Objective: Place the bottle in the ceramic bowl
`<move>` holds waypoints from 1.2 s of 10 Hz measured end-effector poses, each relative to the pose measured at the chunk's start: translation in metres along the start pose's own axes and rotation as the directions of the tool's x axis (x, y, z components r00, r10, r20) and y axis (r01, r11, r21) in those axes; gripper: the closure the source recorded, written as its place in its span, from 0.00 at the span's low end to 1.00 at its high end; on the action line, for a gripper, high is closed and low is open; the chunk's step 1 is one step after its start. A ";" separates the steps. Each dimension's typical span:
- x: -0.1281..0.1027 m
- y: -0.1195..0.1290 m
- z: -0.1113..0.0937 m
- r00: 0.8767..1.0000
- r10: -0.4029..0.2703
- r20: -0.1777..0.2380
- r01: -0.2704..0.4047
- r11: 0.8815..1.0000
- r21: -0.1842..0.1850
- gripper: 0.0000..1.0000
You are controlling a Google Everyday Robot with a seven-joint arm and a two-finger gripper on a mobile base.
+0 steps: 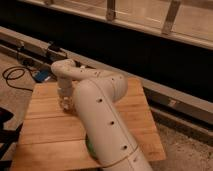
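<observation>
My white arm reaches from the bottom of the view over the wooden table (45, 130). The gripper (65, 102) hangs down from the wrist over the table's far left part, close to the surface. I cannot make out the bottle; the wrist and gripper hide the spot below them. Of the green ceramic bowl only a thin sliver (88, 146) shows at the left edge of my forearm, near the table's front; the rest is hidden behind the arm.
The table's left edge is near the gripper. On the floor to the left lie a black cable (12, 75) and a blue object (42, 75). A dark wall with a metal rail (150, 55) runs behind the table. A black object (5, 122) stands at far left.
</observation>
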 end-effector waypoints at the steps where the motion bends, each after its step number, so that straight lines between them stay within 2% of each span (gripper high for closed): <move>1: 0.002 0.000 0.001 1.000 -0.001 -0.005 0.001 1.000 0.000 0.84; 2: 0.004 0.001 0.002 1.000 -0.005 -0.010 0.005 1.000 -0.002 0.94; 3: 0.006 0.003 0.004 1.000 -0.012 -0.017 0.012 1.000 -0.002 0.99; 5: 0.009 0.001 0.006 1.000 -0.017 -0.023 0.017 1.000 -0.001 1.00; 7: 0.013 -0.002 -0.006 1.000 -0.019 -0.002 0.019 1.000 0.017 1.00; 9: 0.023 -0.006 -0.040 0.998 -0.029 0.051 0.026 0.998 0.055 1.00; 11: 0.042 -0.007 -0.085 0.991 -0.076 0.111 0.065 0.993 0.099 1.00; 12: 0.057 -0.013 -0.112 0.982 -0.125 0.139 0.106 0.985 0.134 1.00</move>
